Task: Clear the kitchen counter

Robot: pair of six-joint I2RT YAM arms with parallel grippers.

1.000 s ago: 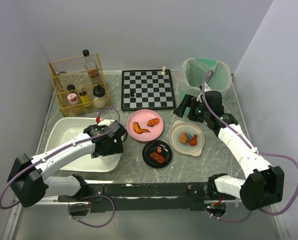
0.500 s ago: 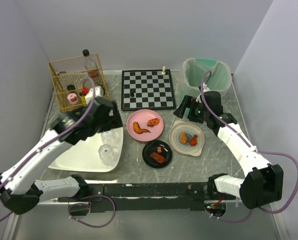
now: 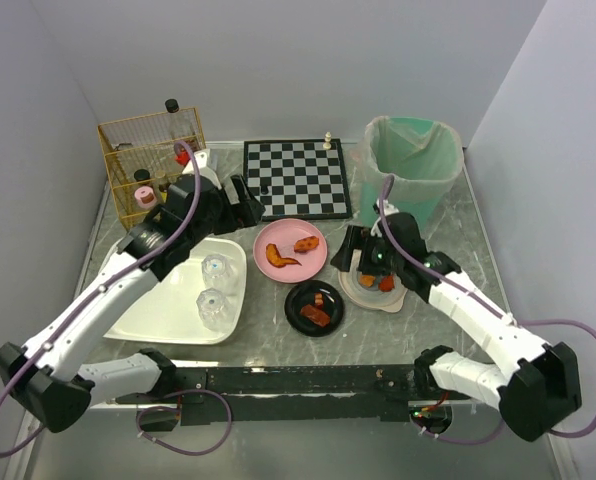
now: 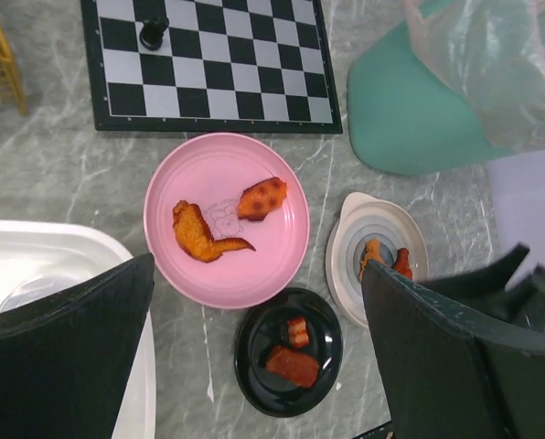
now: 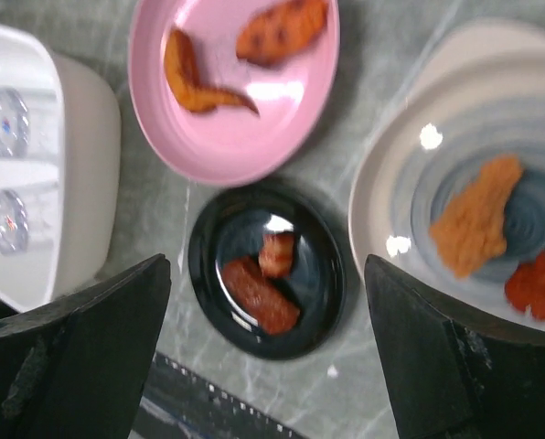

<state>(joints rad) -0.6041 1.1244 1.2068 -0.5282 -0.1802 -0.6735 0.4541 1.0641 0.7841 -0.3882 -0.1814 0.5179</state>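
Desk (image 3: pixel 378 335) is uncleared; left hand (image 3: pixel 243 196) beside the chessboard (image 3: pixel 296 178) and right hand (image 3: pixel 353 250) over the beige plate (image 4: pixel 382 224) are held wide open, empty.

Chessboard (image 3: pixel 296 178) at the back, a white piece (image 3: pixel 327 139) at its far edge, a black piece (image 4: pixel 154 32) toward its left side; just in front, a pink plate (image 4: pixel 254 265) carrying two orange fried bits (image 4: pixel 199 236); nearer still, a small black plate (image 4: pixel 254 343) with two reddish chunks (image 4: pixel 291 366); beside it on the right, a pale ringed plate (image 5: pixel 455 119) with orange and red morsels; on the left, a white tub (image 3: pixel 163 300) holding two clear glasses (image 3: pixel 211 305); behind it, a yellow wire basket (image 3: pixel 118 170) with bottles inside; back right, a green bin (image 3: pixel 413 165) with a clear liner.
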